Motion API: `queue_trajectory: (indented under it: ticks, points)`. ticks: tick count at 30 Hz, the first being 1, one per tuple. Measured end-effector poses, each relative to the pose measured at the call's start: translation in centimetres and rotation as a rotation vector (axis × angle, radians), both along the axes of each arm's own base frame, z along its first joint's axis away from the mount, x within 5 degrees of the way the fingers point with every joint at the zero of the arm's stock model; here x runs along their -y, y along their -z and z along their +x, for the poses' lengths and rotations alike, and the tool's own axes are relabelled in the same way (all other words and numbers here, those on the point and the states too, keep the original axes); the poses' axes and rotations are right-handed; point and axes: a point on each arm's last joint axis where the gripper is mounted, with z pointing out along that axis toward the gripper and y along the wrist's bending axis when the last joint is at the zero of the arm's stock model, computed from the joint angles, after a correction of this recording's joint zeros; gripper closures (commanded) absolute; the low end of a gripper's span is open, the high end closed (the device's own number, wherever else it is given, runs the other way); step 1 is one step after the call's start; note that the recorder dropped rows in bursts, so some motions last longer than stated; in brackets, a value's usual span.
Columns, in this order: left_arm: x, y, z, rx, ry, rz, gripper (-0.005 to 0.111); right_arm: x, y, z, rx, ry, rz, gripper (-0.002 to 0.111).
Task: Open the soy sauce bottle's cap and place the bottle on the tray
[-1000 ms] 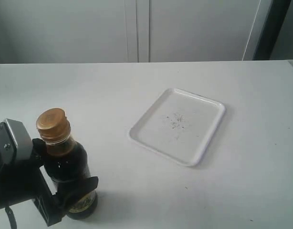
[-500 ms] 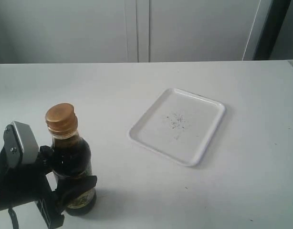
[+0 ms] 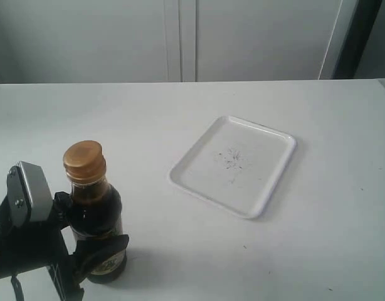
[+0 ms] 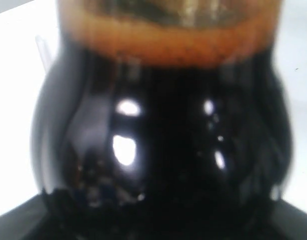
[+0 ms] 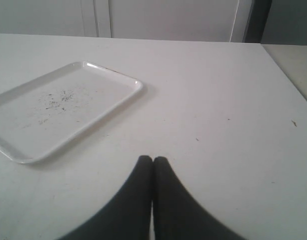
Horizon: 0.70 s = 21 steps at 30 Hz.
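**Off the tray: bottle in left pincer, cap shut**

Well to the left of the tray (image 3: 263,168), nearer the camera in the exterior view, the soy sauce bottle (image 3: 95,213) stands upright on the white surface (image 3: 318,238). It is clear of the tray rim. The cap (image 3: 84,162) sits on the neck with its lid down.

The left pincer (image 3: 84,231) is clamped around the bottle's lower body, with one finger on each side and the near finger across the label. The left wrist view is blurred and filled by dark glass, so the contact there appears firm but cannot be confirmed.

The tray lies flat and carries only faint dark specks at its centre.

The right pincer (image 5: 153,167) is clenched, with its fingers pressed together on nothing. It is low over the bare surface, near the tray but apart from it.
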Motion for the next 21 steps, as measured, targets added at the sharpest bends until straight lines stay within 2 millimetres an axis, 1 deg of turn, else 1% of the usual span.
queue_trajectory:
  ticks: [6,13,16,21]
  points:
    - [0.0,0.0,0.0,0.003,0.003,0.002,0.107,0.0,-1.0,0.2,0.116,-0.001,-0.004,0.108]
    - [0.0,0.0,0.0,0.005,0.003,0.003,0.107,0.0,-2.8,0.3,0.313,-0.004,-0.019,0.108]
    - [0.0,0.0,0.0,0.006,0.004,0.004,0.107,0.0,-3.6,0.2,0.394,-0.002,0.001,0.108]
    - [0.0,0.0,0.0,0.006,0.004,0.004,0.107,0.0,-4.2,0.1,0.463,0.001,0.113,0.108]
